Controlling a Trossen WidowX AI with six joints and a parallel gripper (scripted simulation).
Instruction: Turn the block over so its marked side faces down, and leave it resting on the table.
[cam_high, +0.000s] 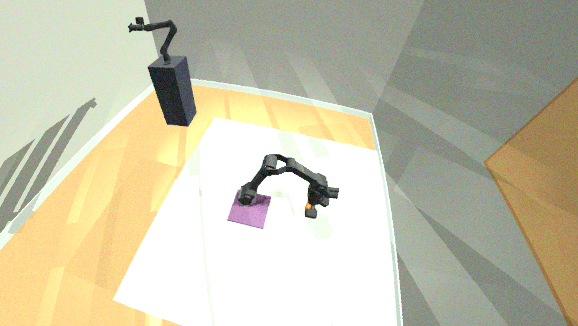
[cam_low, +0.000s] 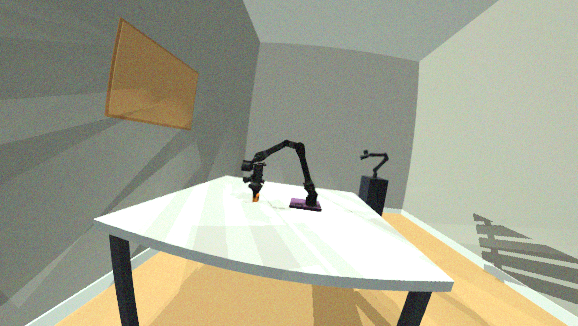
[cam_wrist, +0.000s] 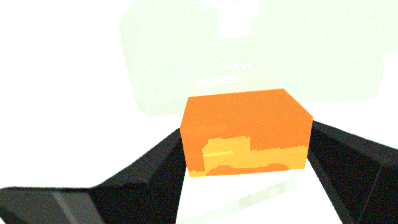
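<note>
The orange block (cam_wrist: 245, 131) (cam_high: 308, 205) (cam_low: 256, 197) rests on the white table (cam_high: 280, 270) (cam_low: 280, 240). In the wrist view it sits between my two black fingers, a paler yellow patch of sunlight on the side facing the camera. My gripper (cam_wrist: 242, 130) (cam_high: 310, 209) (cam_low: 255, 194) points down at the table and is shut on the block, one finger against each side. The top and exterior views show only a small orange spot under the fingers.
The arm's base stands on a purple mat (cam_high: 248, 212) (cam_low: 299, 197) near the table's middle. A dark pedestal (cam_high: 172, 90) (cam_low: 373, 192) with a second small arm stands on the floor beyond the table. An orange panel (cam_low: 150, 95) hangs on the wall.
</note>
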